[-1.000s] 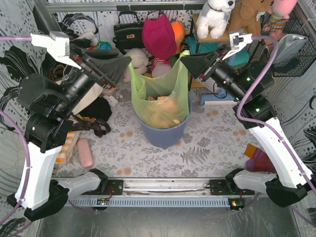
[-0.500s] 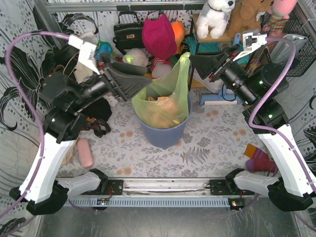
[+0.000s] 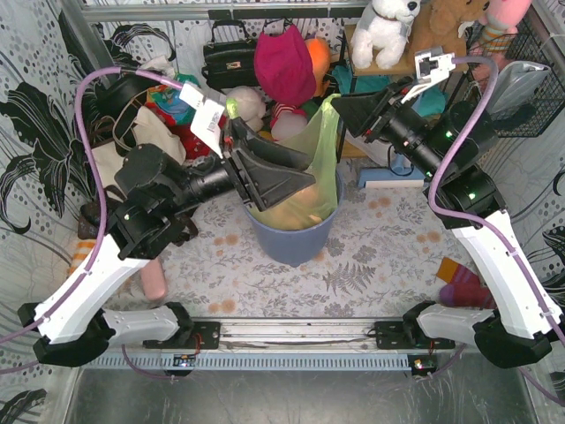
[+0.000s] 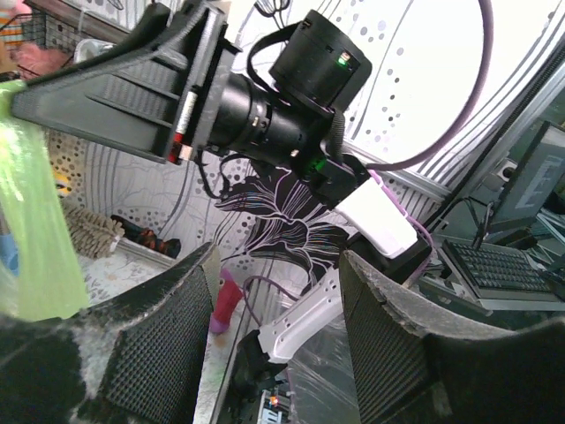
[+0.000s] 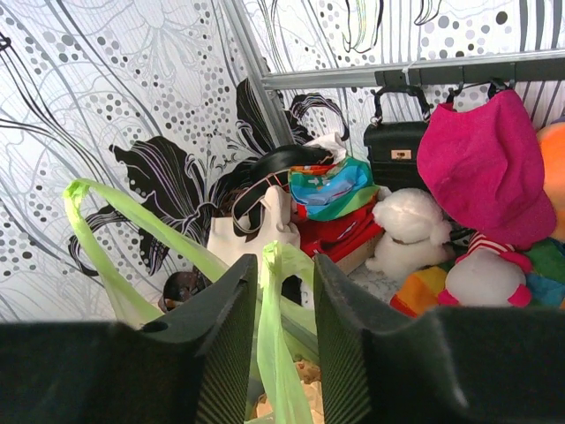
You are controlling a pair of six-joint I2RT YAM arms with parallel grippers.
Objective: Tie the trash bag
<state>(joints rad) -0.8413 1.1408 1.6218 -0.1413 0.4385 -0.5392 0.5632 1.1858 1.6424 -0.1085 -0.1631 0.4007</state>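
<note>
L gripper (image 3: 305, 177) has swung in from the left side and is now across the mouth of the trash bag (image 3: 323, 146). Its fingers are apart w/ nothing between them, and its wrist cam looks straight at the other arm. Bag sits in the blue-grey bin (image 3: 291, 240) at table centre, tan scraps inside. Its L handle loop (image 5: 141, 217) stands free, no longer held. R gripper (image 3: 335, 101) has barely moved, pinched on the R handle, which is pulled up taut, w/ green strip between its fingers in R wrist cam. Reads as L crossing over for the R handle. No crossing or knot yet, so tie looks early.
</note>
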